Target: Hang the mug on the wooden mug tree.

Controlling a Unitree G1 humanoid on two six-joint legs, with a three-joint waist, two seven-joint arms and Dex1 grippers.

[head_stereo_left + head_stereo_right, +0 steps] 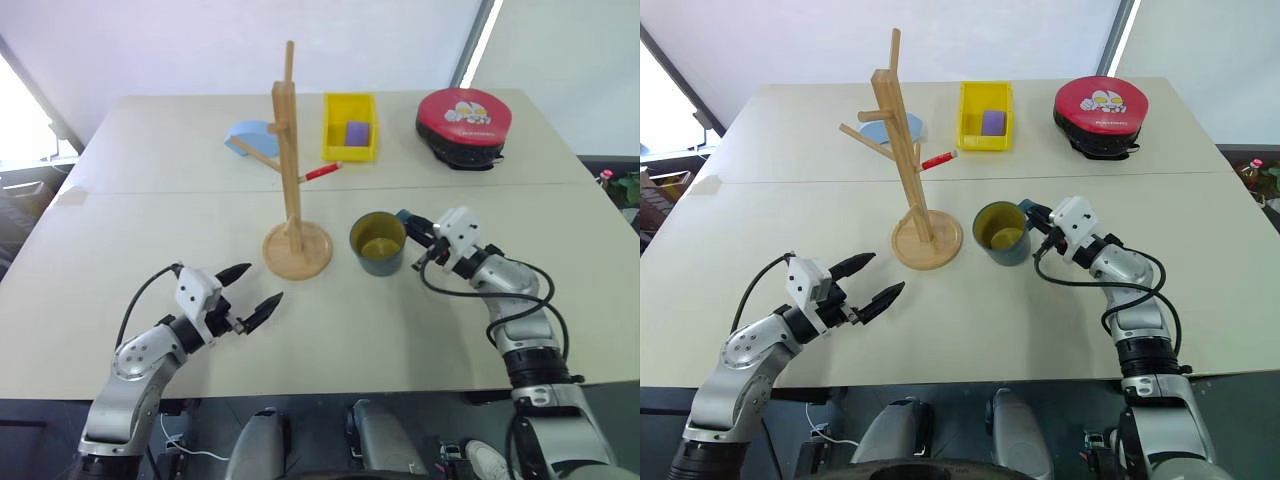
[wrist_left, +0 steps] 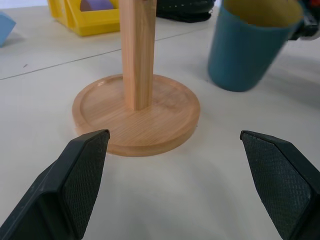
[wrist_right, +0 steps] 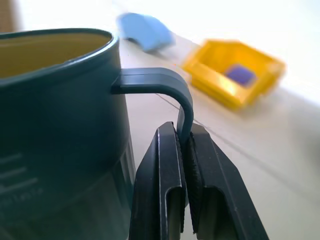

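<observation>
Because the mug (image 1: 378, 243) looks like moulded plastic, I judge it stiff, smooth and fairly light, unlikely to chip if knocked against wood; its loop handle is the sensible place to take hold, though a pinch there lets the cup swing. The right hand (image 1: 418, 233) has its two fingers pressed together on that handle (image 3: 172, 87), as the right wrist view shows clearly. The mug is just right of the round base of the wooden mug tree (image 1: 292, 170), near the middle of the worktop (image 1: 140, 250), seemingly tilted. The left hand (image 1: 252, 288) is spread wide and empty, near and left of the base. Counted: one mug, one mug tree with several slanted pegs, one of them red-tipped (image 1: 322, 171); one yellow bin (image 1: 349, 128) holding one purple block (image 1: 357, 131), one pale blue object (image 1: 250, 139) and one red round case (image 1: 464, 117), all at the far side.
</observation>
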